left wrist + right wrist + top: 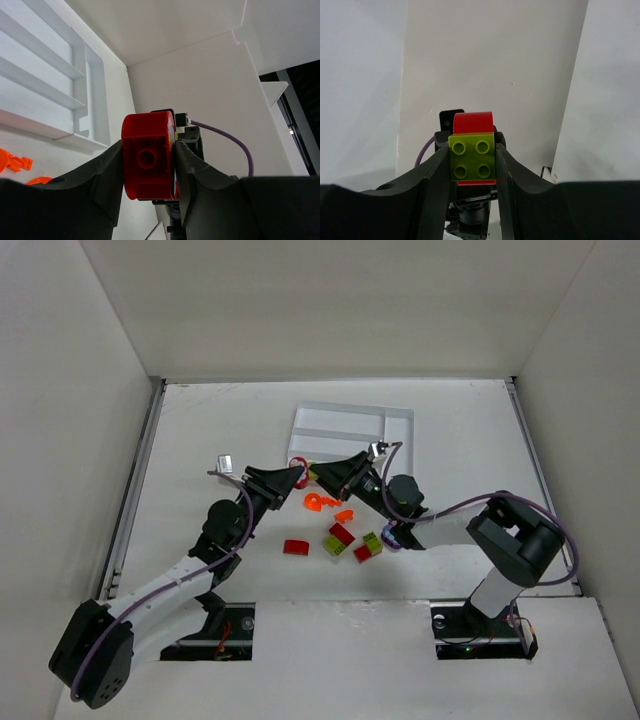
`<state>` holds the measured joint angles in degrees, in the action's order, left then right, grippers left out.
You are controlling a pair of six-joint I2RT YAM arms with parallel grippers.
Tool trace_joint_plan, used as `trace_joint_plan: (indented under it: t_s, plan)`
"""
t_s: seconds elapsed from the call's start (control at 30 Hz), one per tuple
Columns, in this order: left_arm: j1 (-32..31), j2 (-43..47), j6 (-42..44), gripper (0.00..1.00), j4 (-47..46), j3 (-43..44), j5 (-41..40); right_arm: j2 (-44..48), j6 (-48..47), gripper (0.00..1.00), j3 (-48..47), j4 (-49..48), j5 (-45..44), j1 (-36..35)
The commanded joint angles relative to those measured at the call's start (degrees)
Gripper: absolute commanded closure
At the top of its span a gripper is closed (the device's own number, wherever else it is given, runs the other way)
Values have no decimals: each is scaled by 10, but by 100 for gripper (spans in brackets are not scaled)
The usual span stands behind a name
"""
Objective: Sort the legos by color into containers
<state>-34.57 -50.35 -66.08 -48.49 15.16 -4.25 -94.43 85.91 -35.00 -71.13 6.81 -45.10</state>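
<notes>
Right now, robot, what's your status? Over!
Left gripper shut on red round piece. Right gripper shut on lime green brick; the two pieces look joined, beside white tray. Nothing blocking tray.

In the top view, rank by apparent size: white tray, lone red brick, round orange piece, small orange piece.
White tray; then lone red brick and round orange piece, too alike to rank; small orange piece smallest.
</notes>
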Motion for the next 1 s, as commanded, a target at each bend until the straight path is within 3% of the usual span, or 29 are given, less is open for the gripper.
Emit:
trace_joint_plan:
  t_s: [0.0,0.27,0.43,0.57,0.77,0.97]
  plan:
    - [22,23,7,77,-37,-12,8,-7,-2,68,-4,-40,9,0]
    - [131,88,0,81,15,-55,82,12,-21,69,28,-22,38,59]
    - [224,110,22,81,67,-54,143,3,-71,69,-11,61,65,104]
    - [205,66,67,80,57,-18,156,-7,-149,69,-83,196,54,130]
    - [168,3,140,79,46,-4,144,-27,-323,69,-214,427,-38,130]
    - [159,-24,158,77,22,-29,120,-144,-470,69,-441,657,-143,128]
